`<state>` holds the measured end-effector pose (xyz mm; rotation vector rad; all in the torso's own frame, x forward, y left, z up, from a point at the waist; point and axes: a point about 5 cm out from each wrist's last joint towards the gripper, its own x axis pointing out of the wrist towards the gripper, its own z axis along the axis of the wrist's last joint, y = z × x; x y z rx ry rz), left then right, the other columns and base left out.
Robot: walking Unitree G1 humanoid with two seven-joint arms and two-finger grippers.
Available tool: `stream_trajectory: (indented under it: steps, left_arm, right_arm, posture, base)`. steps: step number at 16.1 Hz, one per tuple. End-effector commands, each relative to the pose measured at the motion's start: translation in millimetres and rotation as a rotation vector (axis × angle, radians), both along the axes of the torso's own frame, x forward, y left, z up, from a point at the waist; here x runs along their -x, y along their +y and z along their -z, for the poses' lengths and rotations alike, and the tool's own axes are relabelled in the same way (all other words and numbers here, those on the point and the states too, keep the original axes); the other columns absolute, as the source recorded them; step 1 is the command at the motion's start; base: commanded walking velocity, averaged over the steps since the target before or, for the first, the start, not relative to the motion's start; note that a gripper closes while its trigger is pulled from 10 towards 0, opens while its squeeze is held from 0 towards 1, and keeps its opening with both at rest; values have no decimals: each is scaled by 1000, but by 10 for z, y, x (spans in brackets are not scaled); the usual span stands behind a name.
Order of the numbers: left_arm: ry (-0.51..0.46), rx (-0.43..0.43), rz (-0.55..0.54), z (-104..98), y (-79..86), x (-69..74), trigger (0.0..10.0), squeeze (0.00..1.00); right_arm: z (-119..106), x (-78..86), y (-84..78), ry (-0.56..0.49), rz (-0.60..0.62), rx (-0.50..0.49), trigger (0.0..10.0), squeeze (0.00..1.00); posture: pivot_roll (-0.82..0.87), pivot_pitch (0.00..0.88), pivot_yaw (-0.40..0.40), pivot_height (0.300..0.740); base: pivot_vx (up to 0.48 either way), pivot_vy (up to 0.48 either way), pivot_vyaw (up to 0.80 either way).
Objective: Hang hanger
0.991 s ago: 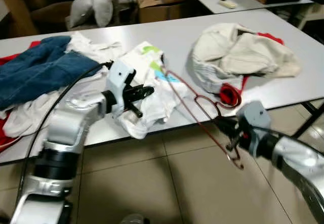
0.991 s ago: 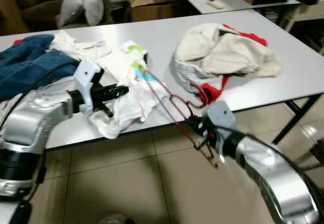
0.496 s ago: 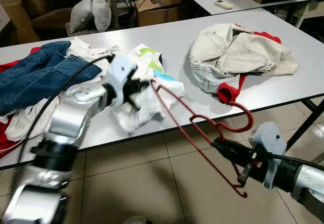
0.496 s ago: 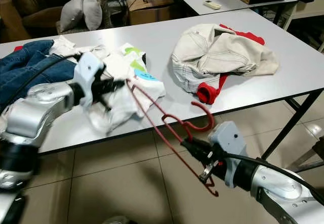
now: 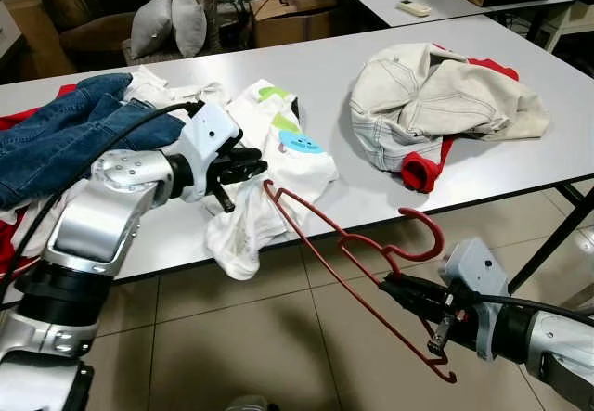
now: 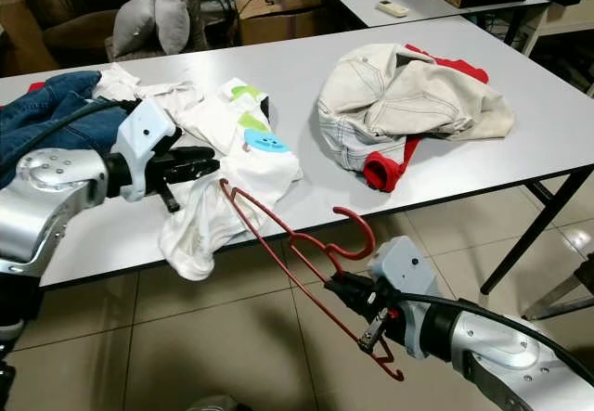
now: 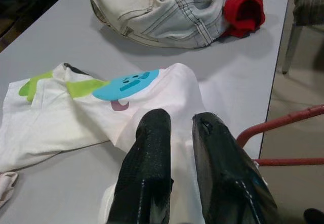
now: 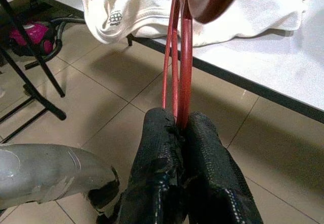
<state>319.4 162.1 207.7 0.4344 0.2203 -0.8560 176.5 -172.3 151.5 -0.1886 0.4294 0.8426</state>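
A red wire hanger [image 5: 438,229] hangs in the air in front of the table's near edge, hook uppermost. My right gripper [image 5: 394,288] is shut on its neck, and the rods [image 8: 185,57] run out from between its fingers [image 8: 157,148]. The hanger's far end reaches up just below my left gripper [image 5: 251,163]. That gripper is slightly open over a white T-shirt [image 5: 288,147] with a blue and green print [image 7: 126,85]. Part of the shirt droops over the table edge.
The grey table [image 5: 334,68] also carries a beige jacket [image 5: 445,91] over a red garment [image 5: 422,170] on the right, and blue jeans [image 5: 65,137] on the left. A black table leg [image 5: 548,235] stands at the right. Tiled floor lies below.
My left gripper has barely moved; the shirt's hem now hangs over the edge. The hanger's far end sits lower, under the left gripper instead of level with it.
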Motion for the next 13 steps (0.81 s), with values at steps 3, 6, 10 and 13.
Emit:
stream_trajectory:
  steps: [3, 6, 10, 13]
  left_arm:
    - [64, -88, 63, 164, -10, 82, 10000, 0]
    - [27, -157, -3, 197, 113, 20, 10000, 0]
    - [-20, -229, -15, 169, 185, -5, 10000, 0]
    - [-68, -287, -13, 171, 203, -37, 10000, 0]
  right_arm:
    - [0, -16, 27, 1, -7, 2, 10000, 0]
    - [4, 0, 23, 3, -4, 3, 10000, 0]
    - [7, 0, 28, 5, -6, 2, 10000, 0]
    - [11, -2, 33, 5, -8, -1, 10000, 0]
  posture:
    - [2, 0, 97, 740]
    - [1, 0, 98, 740]
    - [1, 0, 99, 740]
    - [2, 0, 101, 740]
  base:
    - [0, 0, 0]
    - [0, 0, 0]
    - [0, 0, 0]
    - [0, 0, 0]
